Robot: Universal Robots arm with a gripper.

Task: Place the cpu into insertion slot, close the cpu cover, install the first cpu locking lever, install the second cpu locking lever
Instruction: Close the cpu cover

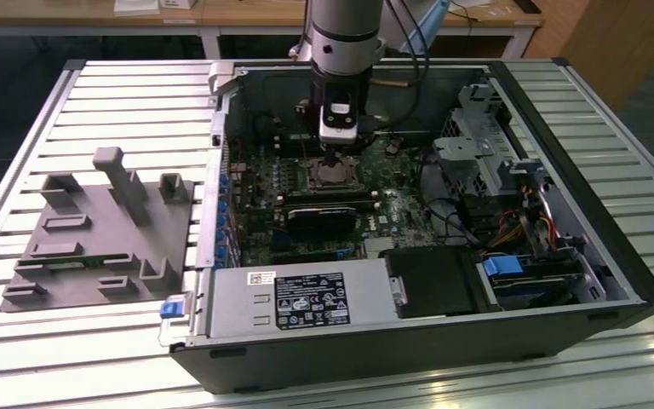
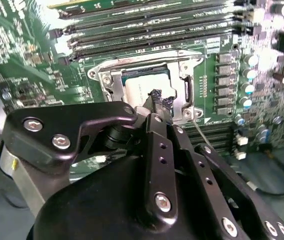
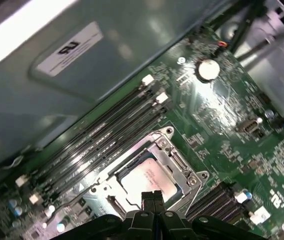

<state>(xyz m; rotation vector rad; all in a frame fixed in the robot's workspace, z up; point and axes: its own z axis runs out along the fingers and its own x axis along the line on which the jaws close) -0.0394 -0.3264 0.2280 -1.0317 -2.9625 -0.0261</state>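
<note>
We see the cpu (image 3: pixel 149 180), a small square chip with a pale silvery-tan top, lying flat in its socket (image 3: pixel 166 133) on the green board (image 3: pixel 222 125). The cpu cover (image 3: pixel 182 167), a thin silvery frame, lies lowered around it, the chip showing through its window.

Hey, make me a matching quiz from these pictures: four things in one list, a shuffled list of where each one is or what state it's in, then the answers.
Things:
1 cpu
2 claw
3 grey fixture
4 power supply

Places or states:
A shut, tips over the cpu
B on the slatted table, outside the computer case, at the exterior view's left
C framed by the cpu cover
D inside that case, label facing up

Pairs: 1-C, 2-A, 3-B, 4-D
</note>
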